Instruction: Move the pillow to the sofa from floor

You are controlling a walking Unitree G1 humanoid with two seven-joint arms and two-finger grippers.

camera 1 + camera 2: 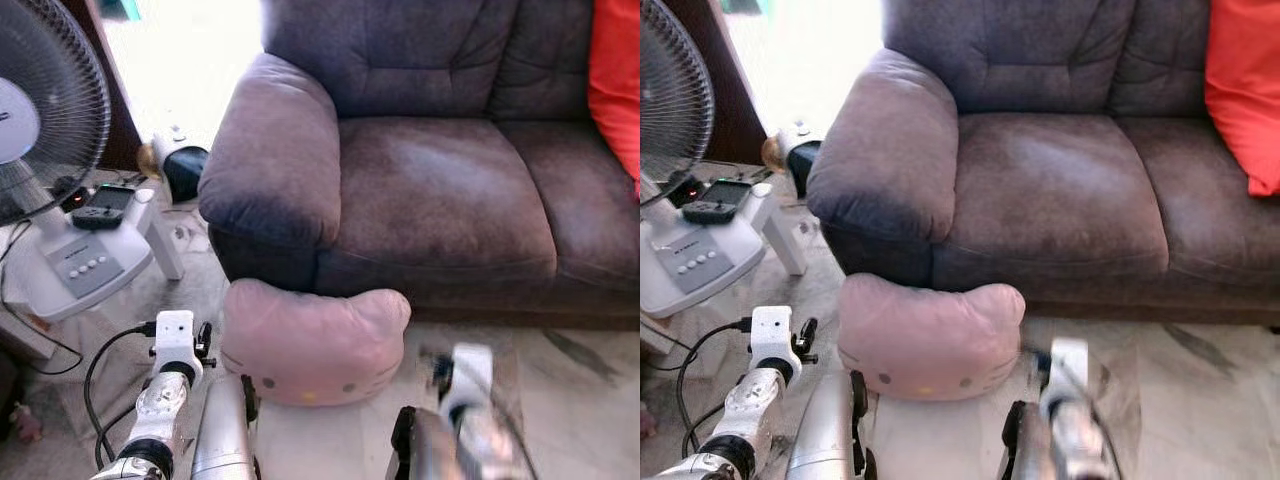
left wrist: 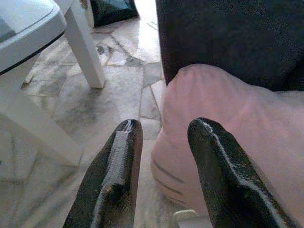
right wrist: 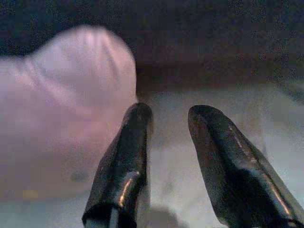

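A fan [image 1: 45,110] stands at far left with a remote [image 1: 103,206] on its white base. The left gripper [image 2: 161,137] hangs low by the pillow's left end, jaws released, one finger over the tiled floor [image 2: 95,95] and the other over pink fabric. The pink pillow [image 1: 312,343] lies on the floor against the sofa [image 1: 430,190] front, below the armrest. The right gripper [image 3: 168,118] sits just beside the pillow's right ear, jaws released, gripping nothing. An orange cushion [image 1: 1243,90] rests on the sofa's right.

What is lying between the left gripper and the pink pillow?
Nothing: in the left wrist view the open left gripper faces the pink pillow directly, bare floor beside.
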